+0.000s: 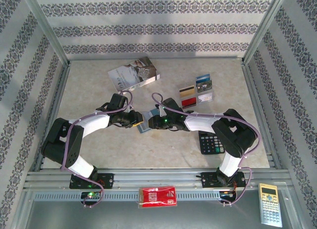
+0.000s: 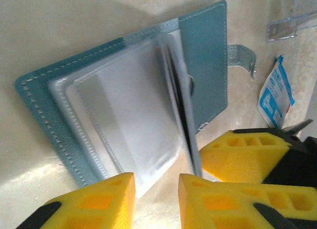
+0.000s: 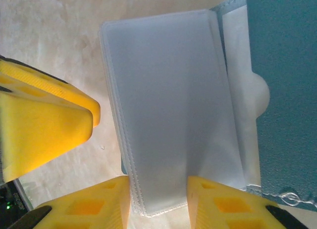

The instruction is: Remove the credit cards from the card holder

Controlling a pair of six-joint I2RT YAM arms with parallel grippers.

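Patterned walls (image 1: 158, 26) box in a pale marbled table (image 1: 99, 149). A book (image 1: 133, 74) lies far left. Mid-table the card holder (image 2: 203, 55) lies open, its clear sleeves (image 3: 168, 115) fanned. The left gripper (image 2: 156, 182) is spread at its edge. The right gripper (image 3: 158, 189), fingers apart, straddles the sleeves. Loose cards (image 1: 196, 92) sit far right, with a black calculator (image 1: 211, 142) nearer. Bare tabletop runs down the left side.

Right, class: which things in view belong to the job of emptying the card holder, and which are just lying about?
For the job: card holder; cards laid out on the table.
Lying about: book; black calculator; pale calculator; red packet.
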